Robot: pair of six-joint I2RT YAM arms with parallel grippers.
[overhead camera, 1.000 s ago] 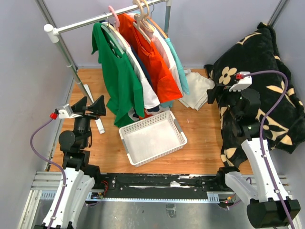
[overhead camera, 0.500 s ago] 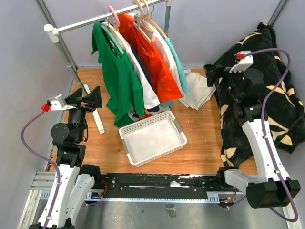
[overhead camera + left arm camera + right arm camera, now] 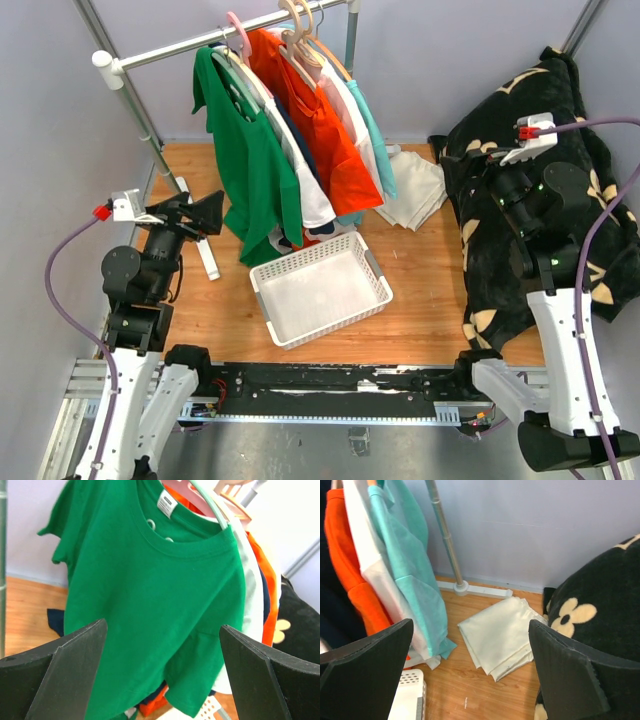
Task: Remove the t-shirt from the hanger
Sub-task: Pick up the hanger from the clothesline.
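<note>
Several shirts (image 3: 322, 130) crowd the green t-shirt (image 3: 250, 165) near a basket (image 3: 308, 254).

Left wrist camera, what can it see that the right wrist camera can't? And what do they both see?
Only the left wrist camera sees the green t-shirt with its white label, hanging on a pale hanger. Only the right wrist camera sees the teal shirt, the folded cream cloth lying on the floor, and the rack's foot. Both see the orange shirt, the white shirt and the black flowered blanket.
</note>
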